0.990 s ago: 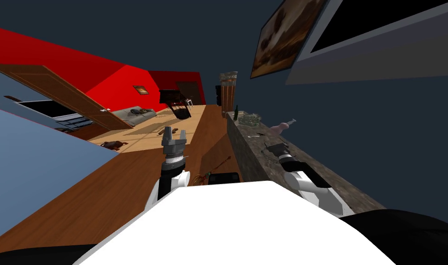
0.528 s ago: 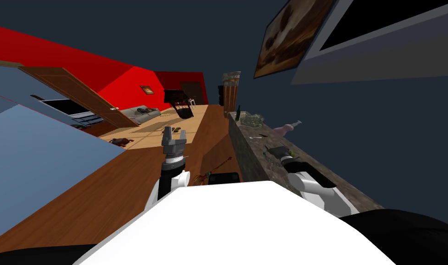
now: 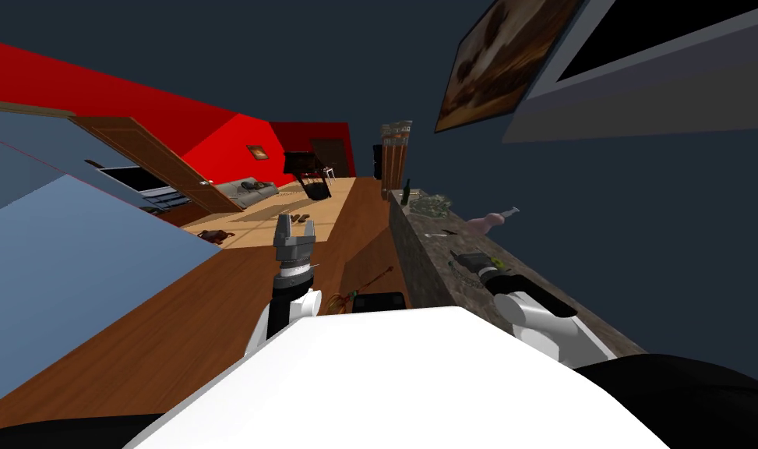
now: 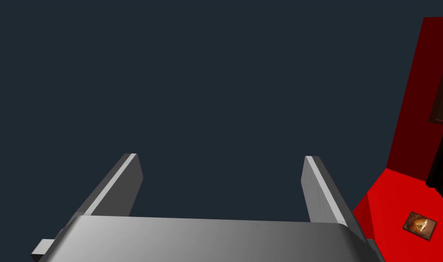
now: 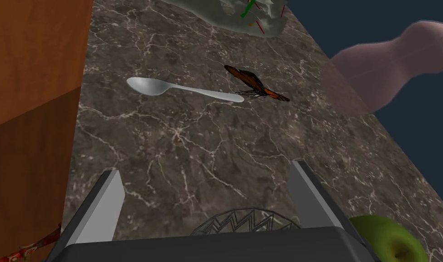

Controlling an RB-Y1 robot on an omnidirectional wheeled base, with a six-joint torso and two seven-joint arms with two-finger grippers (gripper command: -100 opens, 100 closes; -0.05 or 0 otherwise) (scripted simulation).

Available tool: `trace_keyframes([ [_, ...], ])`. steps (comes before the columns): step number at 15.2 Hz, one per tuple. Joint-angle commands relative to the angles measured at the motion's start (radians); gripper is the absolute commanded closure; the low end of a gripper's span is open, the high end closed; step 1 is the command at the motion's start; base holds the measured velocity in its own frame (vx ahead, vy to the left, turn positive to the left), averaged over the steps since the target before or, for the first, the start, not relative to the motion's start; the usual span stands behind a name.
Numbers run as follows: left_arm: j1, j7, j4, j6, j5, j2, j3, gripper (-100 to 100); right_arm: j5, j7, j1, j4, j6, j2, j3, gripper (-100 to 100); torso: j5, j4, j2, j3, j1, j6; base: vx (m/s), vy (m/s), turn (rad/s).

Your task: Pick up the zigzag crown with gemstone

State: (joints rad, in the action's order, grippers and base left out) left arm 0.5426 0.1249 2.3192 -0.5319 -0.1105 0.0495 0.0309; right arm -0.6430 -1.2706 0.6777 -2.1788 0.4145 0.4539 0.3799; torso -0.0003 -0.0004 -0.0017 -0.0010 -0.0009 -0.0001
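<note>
1. Over the dark marble counter (image 5: 184, 150) on my right side, the right gripper (image 5: 206, 170) reaches low and forward. Its forearm lies along the counter top in the head view. Its 2 fingers stand wide apart and press nothing.
2. Between those 2 fingers lies 1 zigzag crown (image 5: 243, 222), drawn as a thin grey wire ring. It rests on the counter close against the gripper's dark body, which hides its near part. I cannot make out a gemstone, nor whether either finger touches the ring.
3. Ahead of me, the left gripper (image 3: 295, 226) is held up over the wooden floor (image 3: 174, 327), well apart from the counter. Its 2 fingers are spread with nothing between them.
4. Count on the counter beyond the right gripper:
   - 1 white spoon (image 5: 184, 90)
   - 1 orange and black butterfly (image 5: 257, 84), just beside the spoon's handle end
   - 1 pink vase-shaped piece (image 5: 389, 68), at the wall side
   - 1 grey-green heap (image 5: 243, 16) stuck with coloured pins, farther on
   - 1 green apple (image 5: 389, 241), just outside 1 finger
5. Against 1.0 s ago, the door (image 3: 159, 160), red wall (image 3: 135, 101) and counter things have all slid sideways together in the head view, so I read that as my own turn. The left gripper sits at the same spot in the picture, and the right forearm sits slightly lower.
</note>
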Motion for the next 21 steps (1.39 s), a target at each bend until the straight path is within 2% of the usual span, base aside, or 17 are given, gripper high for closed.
trace_keyframes([
  [1,0.0,0.0,0.0,0.0,0.0,0.0,0.0,0,-0.005,-0.028,0.003,-0.002,0.021,0.002,0.004,-100,0.0,0.0,0.0,0.0,0.0,0.0,0.005,-0.006,0.017],
  [2,0.0,0.0,0.0,0.0,0.0,0.0,0.0,0,-0.034,-0.065,0.011,0.003,0.062,0.01,0.021,-100,0.0,0.0,0.0,0.0,0.0,0.0,0.009,-0.006,0.101],
  [4,0.0,0.0,0.0,0.0,0.0,0.0,0.0,0,-0.034,-0.092,0.011,0.003,0.078,0.01,0.021,-100,0.0,0.0,0.0,0.0,0.0,0.0,0.013,-0.012,0.077],
  [5,0.0,0.0,0.0,0.0,0.0,0.0,0.0,0,-0.062,-0.122,0.018,0.007,0.117,0.016,0.038,-100,0.0,0.0,0.0,0.0,0.0,0.0,0.012,-0.013,0.082],
  [7,0.0,0.0,0.0,0.0,0.0,0.0,0.0,0,-0.062,-0.154,0.018,0.007,0.134,0.016,0.038,-100,0.0,0.0,0.0,0.0,0.0,0.0,0.014,-0.015,0.067],
  [8,0.0,0.0,0.0,0.0,0.0,0.0,0.0,0,-0.089,-0.181,0.026,0.011,0.169,0.023,0.055,-100,0.0,0.0,0.0,0.0,0.0,0.0,0.011,-0.014,0.1],
  [10,0.0,0.0,0.0,0.0,0.0,0.0,0.0,0,-0.089,-0.215,0.026,0.011,0.189,0.023,0.055,-100,0.0,0.0,0.0,0.0,0.0,0.0,0.014,-0.013,0.068],
  [11,0.0,0.0,0.0,0.0,0.0,0.0,0.0,0,-0.116,-0.24,0.033,0.014,0.221,0.028,0.071,-100,0.0,0.0,0.0,0.0,0.0,0.0,0.01,-0.013,0.084],
  [12,0.0,0.0,0.0,0.0,0.0,0.0,0.0,0,-0.116,-0.26,0.033,0.014,0.239,0.028,0.071,-100,0.0,0.0,0.0,0.0,0.0,0.0,0.016,-0.016,0.096],
  [13,0.0,0.0,0.0,0.0,0.0,0.0,0.0,0,-0.116,-0.275,0.033,0.014,0.242,0.028,0.071,-100,0.0,0.0,0.0,0.0,0.0,0.0,0.013,-0.013,0.04],
  [14,0.0,0.0,0.0,0.0,0.0,0.0,0.0,0,-0.142,-0.301,0.04,0.018,0.277,0.033,0.087,-100,0.0,0.0,0.0,0.0,0.0,0.0,0.012,-0.014,0.088],
  [16,0.0,0.0,0.0,0.0,0.0,0.0,0.0,0,-0.142,-0.333,0.04,0.018,0.294,0.033,0.087,-100,0.0,0.0,0.0,0.0,0.0,0.0,0.014,-0.015,0.06],
  [17,0.0,0.0,0.0,0.0,0.0,0.0,0.0,0,-0.167,-0.363,0.046,0.022,0.335,0.038,0.102,-100,0.0,0.0,0.0,0.0,0.0,0.0,0.011,-0.013,0.088],
  [19,0.0,0.0,0.0,0.0,0.0,0.0,0.0,0,-0.167,-0.388,0.046,0.022,0.344,0.038,0.102,-100,0.0,0.0,0.0,0.0,0.0,0.0,0.011,-0.015,0.058],
  [20,0.0,0.0,0.0,0.0,0.0,0.0,0.0,0,-0.191,-0.423,0.053,0.025,0.387,0.042,0.116,-100,0.0,0.0,0.0,0.0,0.0,0.0,0.013,-0.013,0.084],
  [21,0.0,0.0,0.0,0.0,0.0,0.0,0.0,0,-0.191,-0.44,0.053,0.025,0.392,0.042,0.116,-100,0.0,0.0,0.0,0.0,0.0,0.0,0.012,-0.015,0.086],
])
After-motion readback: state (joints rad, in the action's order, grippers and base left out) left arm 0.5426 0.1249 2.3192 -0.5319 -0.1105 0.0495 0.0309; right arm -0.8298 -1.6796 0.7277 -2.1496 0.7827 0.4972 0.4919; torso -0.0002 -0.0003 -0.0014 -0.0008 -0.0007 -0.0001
